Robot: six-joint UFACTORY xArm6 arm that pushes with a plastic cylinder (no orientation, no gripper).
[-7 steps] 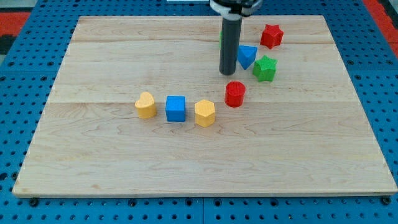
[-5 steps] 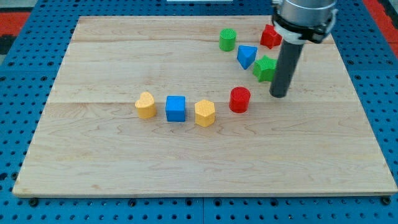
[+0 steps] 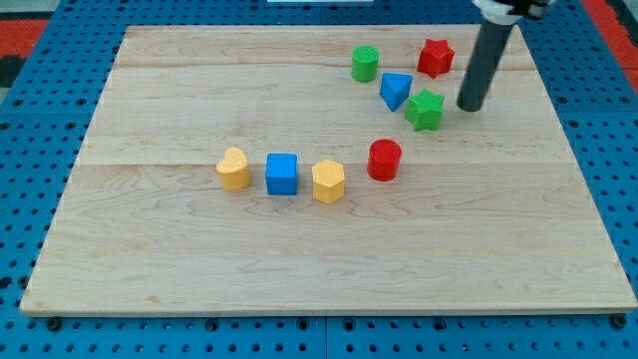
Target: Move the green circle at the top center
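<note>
The green circle [image 3: 365, 64] is a short green cylinder near the view's top centre of the wooden board [image 3: 179, 249]. My tip [image 3: 471, 106] is well to its right, just right of the green star [image 3: 426, 110] and below the red star [image 3: 435, 58]. The blue triangle [image 3: 396, 91] lies between the green circle and the green star. The tip touches no block.
A red cylinder [image 3: 384, 160] stands below the green star. A row of a yellow heart [image 3: 233, 169], a blue cube [image 3: 282, 174] and a yellow hexagon [image 3: 328, 181] lies at the board's middle. Blue pegboard [image 3: 618, 150] surrounds the board.
The rod swung from beside the blue triangle to the right past the red cylinder, then up to the right of the green star. The red cylinder has shifted slightly down and right.
</note>
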